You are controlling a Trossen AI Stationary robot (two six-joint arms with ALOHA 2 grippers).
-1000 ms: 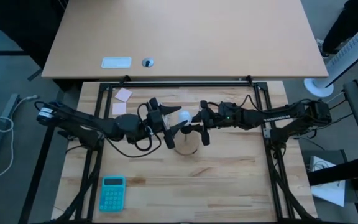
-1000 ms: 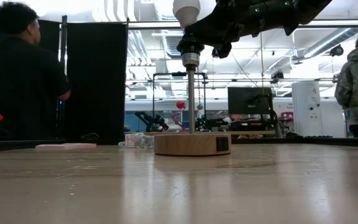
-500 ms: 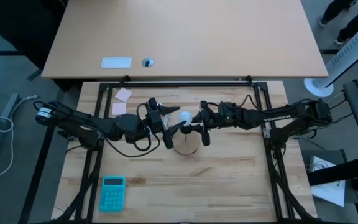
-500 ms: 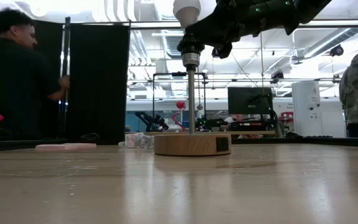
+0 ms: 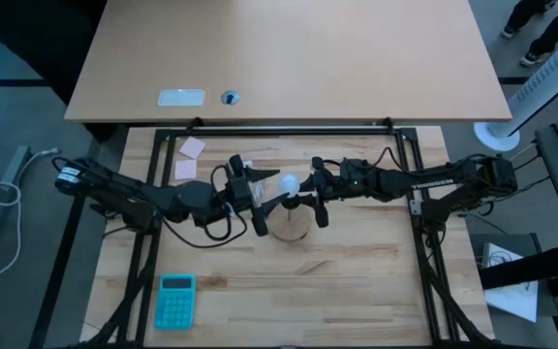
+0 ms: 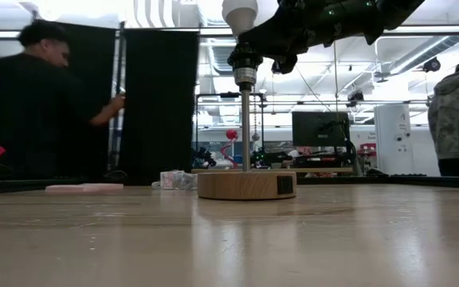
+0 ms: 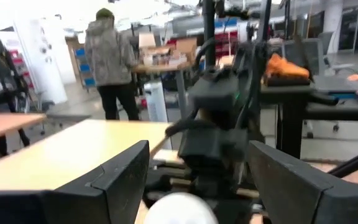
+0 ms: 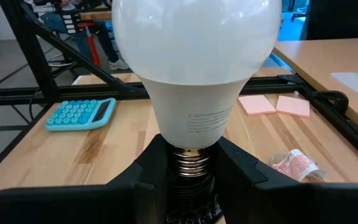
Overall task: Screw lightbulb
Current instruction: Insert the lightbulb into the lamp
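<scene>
The lightbulb (image 8: 194, 68) was frosted white with small grey print and a silver threaded base. A turquoise calculator (image 5: 174, 300) and pale pink sticky notes (image 8: 277, 104) lay on the light wooden table (image 5: 356, 281).

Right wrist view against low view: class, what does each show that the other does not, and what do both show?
Only the right wrist view: a blue calculator and printing on the lightbulb. Only the low view: the lamp's round wooden base and its thin metal post. Both: pink sticky notes, a crumpled wrapper, someone in the room behind, the bulb, and the right hand closed on the bulb's base.
</scene>
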